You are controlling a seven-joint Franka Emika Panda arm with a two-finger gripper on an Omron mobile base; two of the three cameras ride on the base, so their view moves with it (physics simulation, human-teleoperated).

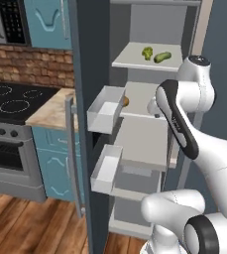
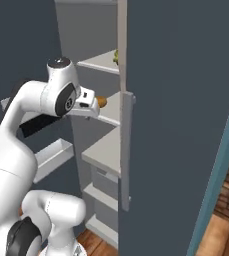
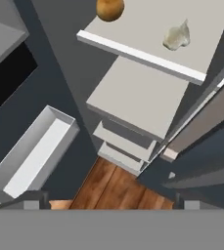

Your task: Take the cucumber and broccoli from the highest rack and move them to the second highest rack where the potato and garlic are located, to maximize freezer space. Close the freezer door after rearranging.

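On the highest rack [image 1: 135, 63] lie the green broccoli [image 1: 147, 52] and the cucumber [image 1: 162, 57], side by side. One rack lower [image 3: 143, 57] sit the brown potato [image 3: 109, 9] and the pale garlic [image 3: 177, 36]; the potato [image 1: 126, 101] also peeks out left of the arm. My gripper [image 3: 111, 201] hangs open in front of that second rack's front edge, looking down past it, with nothing between its fingertips [image 3: 33, 200]. The hand [image 2: 87, 105] is level with the second rack and well below the broccoli and cucumber.
The freezer door [image 1: 85, 124] stands open to the left, carrying two grey bins [image 1: 105, 106] [image 1: 106, 168]. The other door [image 2: 176, 125] with its handle [image 2: 126, 145] closes off the right side. Lower shelves [image 3: 133, 97] step down to the wood floor [image 3: 118, 190]. A stove [image 1: 11, 99] and counter [image 1: 50, 109] stand left.
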